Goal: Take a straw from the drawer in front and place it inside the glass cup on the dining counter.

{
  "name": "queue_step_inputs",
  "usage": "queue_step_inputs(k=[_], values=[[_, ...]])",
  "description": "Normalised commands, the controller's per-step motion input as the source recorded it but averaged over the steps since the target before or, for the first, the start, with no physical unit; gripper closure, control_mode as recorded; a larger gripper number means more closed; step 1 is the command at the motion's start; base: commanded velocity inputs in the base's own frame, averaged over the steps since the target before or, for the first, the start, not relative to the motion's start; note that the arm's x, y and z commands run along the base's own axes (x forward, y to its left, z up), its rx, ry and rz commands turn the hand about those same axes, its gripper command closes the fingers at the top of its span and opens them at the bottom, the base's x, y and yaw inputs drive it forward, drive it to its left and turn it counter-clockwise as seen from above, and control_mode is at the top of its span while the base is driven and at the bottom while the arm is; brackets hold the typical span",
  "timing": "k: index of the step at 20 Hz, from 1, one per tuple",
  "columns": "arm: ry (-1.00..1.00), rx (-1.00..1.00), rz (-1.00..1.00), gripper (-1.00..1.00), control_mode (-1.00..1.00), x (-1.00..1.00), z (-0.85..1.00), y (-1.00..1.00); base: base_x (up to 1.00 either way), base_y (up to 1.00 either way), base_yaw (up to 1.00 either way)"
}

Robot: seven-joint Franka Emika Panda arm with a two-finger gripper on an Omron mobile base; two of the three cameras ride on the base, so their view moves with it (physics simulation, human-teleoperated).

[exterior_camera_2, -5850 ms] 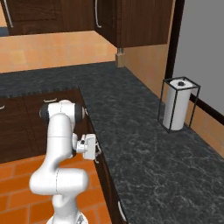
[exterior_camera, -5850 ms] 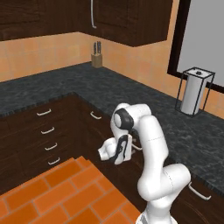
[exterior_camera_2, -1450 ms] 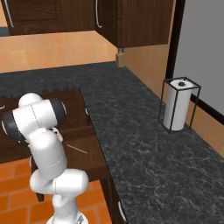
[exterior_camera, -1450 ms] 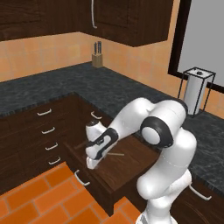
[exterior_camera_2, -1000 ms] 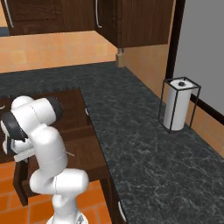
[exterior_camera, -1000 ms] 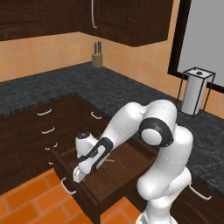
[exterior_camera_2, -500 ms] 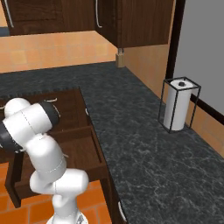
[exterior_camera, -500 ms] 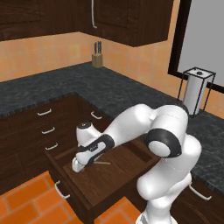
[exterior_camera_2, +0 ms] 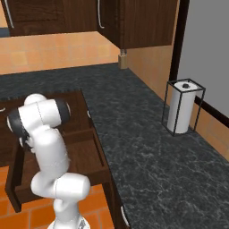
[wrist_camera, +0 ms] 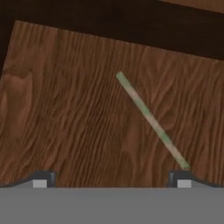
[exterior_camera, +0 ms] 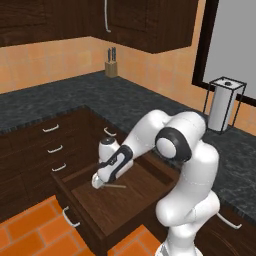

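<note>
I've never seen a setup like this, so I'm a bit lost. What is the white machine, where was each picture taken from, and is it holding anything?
It is a computer-rendered kitchen. The white machine is a robot arm on a base that can drive. Two pictures come from cameras on that base, behind the arm to its left and right. The third comes from a camera on the hand, looking along its pincer; the two small dark tips at the bottom are its fingers.

The arm bends down into a pulled-out wooden drawer. On the drawer floor lies one thin pale straw; in the hand view one end reaches close to a finger tip. The pincer stands wide open and holds nothing.

On the dark stone counter behind stand a paper towel roll in a wire holder and a knife block.
</note>
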Motion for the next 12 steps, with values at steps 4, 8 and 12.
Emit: queue_step_inputs(k=[4, 8, 12], values=[[0.0, 0.0, 0.0, -1.0, -1.0, 0.6, -0.39, 0.0, 0.0, 0.0, 0.0], [0.0, 0.0, 0.0, -1.0, -1.0, 0.5, -0.32, 0.0, 0.0, 0.0, 0.0], [0.0, 0.0, 0.05, -1.0, -1.0, 0.23, -0.46, 0.0, 0.0, 0.0, 0.0]])
